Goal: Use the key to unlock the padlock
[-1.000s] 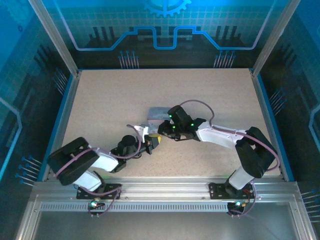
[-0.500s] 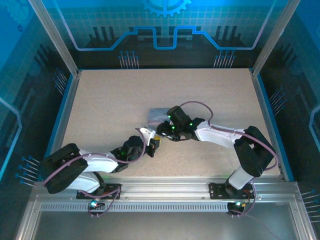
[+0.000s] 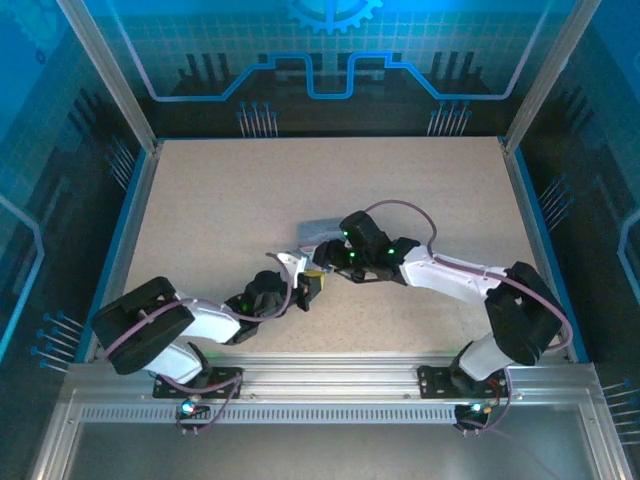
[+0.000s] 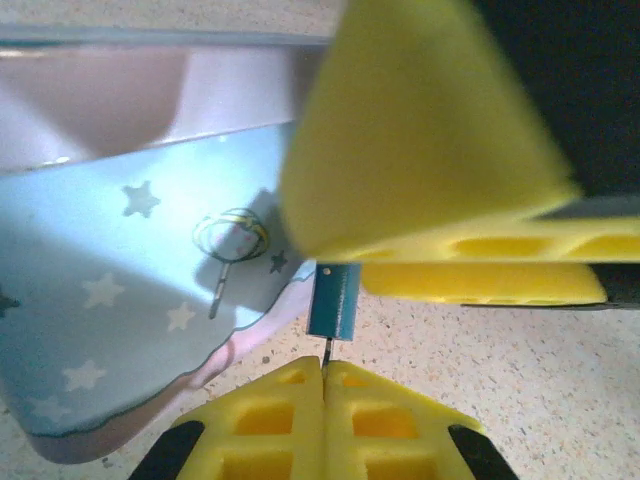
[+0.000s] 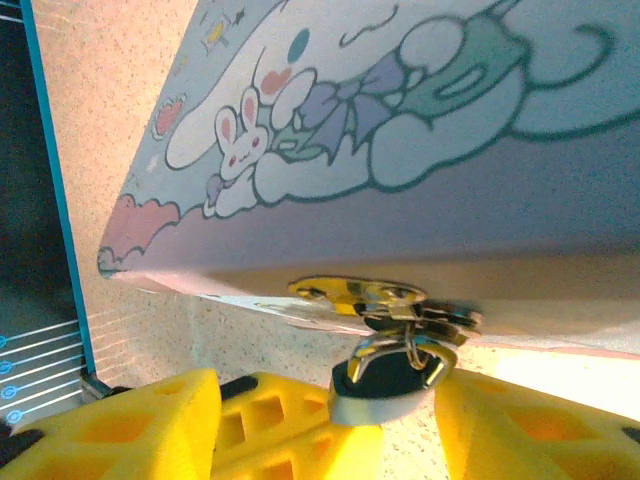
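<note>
The small padlock (image 4: 333, 300), dark blue with a silvery shackle (image 5: 400, 352), hangs from the hasp (image 5: 372, 294) of the pastel tin (image 5: 400, 120). My right gripper (image 5: 400, 430) is opening around the padlock body (image 5: 385, 388), its yellow fingers (image 4: 420, 160) covering the lock's upper part. My left gripper (image 4: 323, 378) is shut on the key (image 4: 326, 351), a thin dark sliver standing up from between the pads with its tip touching the padlock's underside. From above, both grippers (image 3: 305, 283) (image 3: 322, 262) meet at the tin's near edge.
The lavender cartoon-printed tin (image 3: 320, 229) lies mid-table just beyond the grippers, and its starred side (image 4: 120, 260) fills the left of the left wrist view. A blue rim (image 3: 130, 220) and aluminium posts border the speckled table (image 3: 220, 200).
The left arm's rear links shifted back up and right while its gripper stayed at the padlock. The right arm's elbow swung slightly to the right. The left gripper remains closed, while the right one is opening.
</note>
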Controlling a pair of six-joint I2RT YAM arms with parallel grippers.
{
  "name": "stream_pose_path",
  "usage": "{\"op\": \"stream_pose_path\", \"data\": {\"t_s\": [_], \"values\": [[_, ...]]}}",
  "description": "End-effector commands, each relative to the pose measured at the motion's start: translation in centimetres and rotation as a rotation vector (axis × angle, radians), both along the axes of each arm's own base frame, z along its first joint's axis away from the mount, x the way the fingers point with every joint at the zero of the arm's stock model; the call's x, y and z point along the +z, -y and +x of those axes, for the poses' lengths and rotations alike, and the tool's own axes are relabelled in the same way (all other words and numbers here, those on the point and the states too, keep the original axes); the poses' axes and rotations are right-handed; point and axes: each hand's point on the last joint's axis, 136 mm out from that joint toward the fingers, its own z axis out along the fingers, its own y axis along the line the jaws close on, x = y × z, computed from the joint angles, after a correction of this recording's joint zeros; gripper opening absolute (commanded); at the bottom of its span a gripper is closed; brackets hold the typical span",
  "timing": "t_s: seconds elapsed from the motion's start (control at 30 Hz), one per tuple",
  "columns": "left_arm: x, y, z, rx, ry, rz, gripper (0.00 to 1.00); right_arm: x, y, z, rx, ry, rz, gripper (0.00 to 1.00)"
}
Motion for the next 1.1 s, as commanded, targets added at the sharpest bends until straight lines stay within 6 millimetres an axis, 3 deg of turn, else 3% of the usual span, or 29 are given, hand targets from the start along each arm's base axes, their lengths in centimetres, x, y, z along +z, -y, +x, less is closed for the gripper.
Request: {"op": "stream_pose_path", "data": {"t_s": [0.0, 0.17, 0.43, 0.73, 0.97, 1.07], "values": [[0.9, -0.1, 0.2, -0.004, -0.015, -0.117, 0.00, -0.2, 0.9, -0.5, -0.012, 0.033, -0.024, 0.64], [0.4, -0.1, 0.3, -0.008, -0.042, -0.160, 0.00, -1.9, 1.7, -1.1, -0.008, 0.021, -0.044, 0.66], [0.1, 0.2, 0.4, -0.015, -0.059, -0.193, 0.00, -2.8, 1.1, -1.0, -0.005, 0.043, 0.017, 0.59], [-1.3, 0.0, 0.1, -0.013, -0.086, -0.181, 0.00, -5.4, 1.7, -2.2, -0.083, -0.095, -0.008, 0.60], [-2.0, 0.4, 0.0, -0.004, -0.093, -0.168, 0.00, -6.8, 1.5, -3.4, -0.193, -0.136, 0.031, 0.46], [-1.9, 0.6, -0.2, -0.006, -0.088, -0.169, 0.00, -7.3, 0.9, -3.6, -0.220, -0.159, 0.054, 0.45]]}}
